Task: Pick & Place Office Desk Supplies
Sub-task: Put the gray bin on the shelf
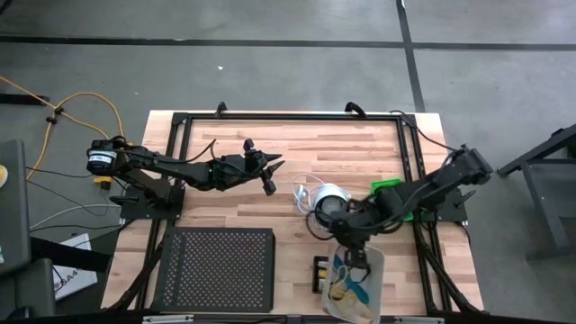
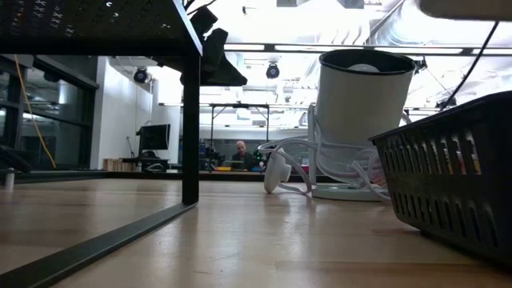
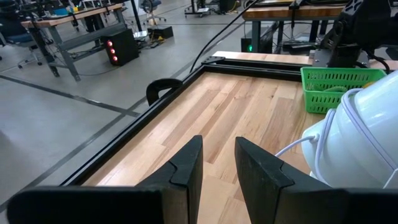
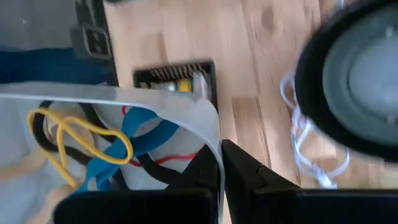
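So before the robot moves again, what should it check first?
1. Right end effector pinching the clear tray's rim: ok, the fingers are shut on the wall.
2. Loops and bands inside the clear tray: ok, yellow, blue, red and black ones lie in it.
3. Left end effector carrying nothing: ok, fingers apart over bare wood.
4. Round white thing and its cord clear of the right arm: cannot tell, they sit very close.
5. Small black tray with yellow packs apart from the clear tray: cannot tell, the rim hides the gap.
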{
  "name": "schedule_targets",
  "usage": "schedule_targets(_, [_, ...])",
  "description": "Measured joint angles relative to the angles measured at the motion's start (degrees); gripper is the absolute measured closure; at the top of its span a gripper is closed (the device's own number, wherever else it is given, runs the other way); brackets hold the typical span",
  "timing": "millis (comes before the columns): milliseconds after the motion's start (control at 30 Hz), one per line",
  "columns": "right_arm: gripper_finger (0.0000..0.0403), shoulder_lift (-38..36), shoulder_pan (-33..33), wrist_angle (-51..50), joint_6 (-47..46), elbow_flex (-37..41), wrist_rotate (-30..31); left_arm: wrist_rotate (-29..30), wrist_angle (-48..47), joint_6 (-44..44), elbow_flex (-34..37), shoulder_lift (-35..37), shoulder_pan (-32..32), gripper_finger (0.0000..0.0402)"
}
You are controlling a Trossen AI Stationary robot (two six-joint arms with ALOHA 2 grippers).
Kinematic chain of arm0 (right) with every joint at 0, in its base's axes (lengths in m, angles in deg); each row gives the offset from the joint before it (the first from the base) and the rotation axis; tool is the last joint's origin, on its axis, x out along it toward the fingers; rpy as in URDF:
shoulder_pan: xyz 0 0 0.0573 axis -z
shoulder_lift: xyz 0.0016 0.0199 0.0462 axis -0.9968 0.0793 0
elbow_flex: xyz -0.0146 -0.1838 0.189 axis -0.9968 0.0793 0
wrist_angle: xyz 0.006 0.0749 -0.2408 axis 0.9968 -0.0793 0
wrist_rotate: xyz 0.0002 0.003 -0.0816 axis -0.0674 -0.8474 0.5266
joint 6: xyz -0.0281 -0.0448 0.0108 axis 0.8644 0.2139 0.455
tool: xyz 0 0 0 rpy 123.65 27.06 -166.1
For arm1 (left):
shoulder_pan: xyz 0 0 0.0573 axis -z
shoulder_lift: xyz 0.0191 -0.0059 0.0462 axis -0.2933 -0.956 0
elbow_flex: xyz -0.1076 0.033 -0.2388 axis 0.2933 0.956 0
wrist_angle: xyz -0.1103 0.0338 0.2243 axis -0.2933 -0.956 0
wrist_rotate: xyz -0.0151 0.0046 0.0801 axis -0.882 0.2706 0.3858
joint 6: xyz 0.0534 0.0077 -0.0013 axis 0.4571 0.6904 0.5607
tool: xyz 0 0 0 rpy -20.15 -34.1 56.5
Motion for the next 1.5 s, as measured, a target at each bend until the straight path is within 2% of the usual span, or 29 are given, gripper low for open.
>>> schedule_targets(300, [0.04, 7.7, 6.6, -6.3, 7.0, -16.8, -0.3, 0.0, 0.0, 0.0, 0.0, 0.0, 0.0, 0.0313])
schedule_targets(500, [0.04, 8.7, 11.7, -7.6, 9.8, -22.9, -1.8, -0.2, 0.0, 0.0, 0.0, 0.0, 0.0, 0.0313])
schedule_targets(767, [0.04, 8.7, 19.8, -11.5, 12.9, -27.4, -3.1, -0.2, 0.0, 0.0, 0.0, 0.0, 0.0, 0.0313])
schedule_targets(1167, [0.04, 8.6, 41.4, -13.0, 20.2, -30.4, -6.8, -0.2, 0.0, 0.0, 0.0, 0.0, -1.4, 0.0313])
schedule_targets(1333, [0.04, 8.6, 50.2, -12.8, 23.2, -30.4, -4.7, -0.2, 0.0, 0.0, 0.0, 0.0, -1.7, 0.0313])
schedule_targets(1500, [0.04, 8.6, 55.9, -12.3, 25.6, -30.4, 0.9, -0.2, 0.0, 0.0, 0.0, 0.0, -1.7, 0.0313])
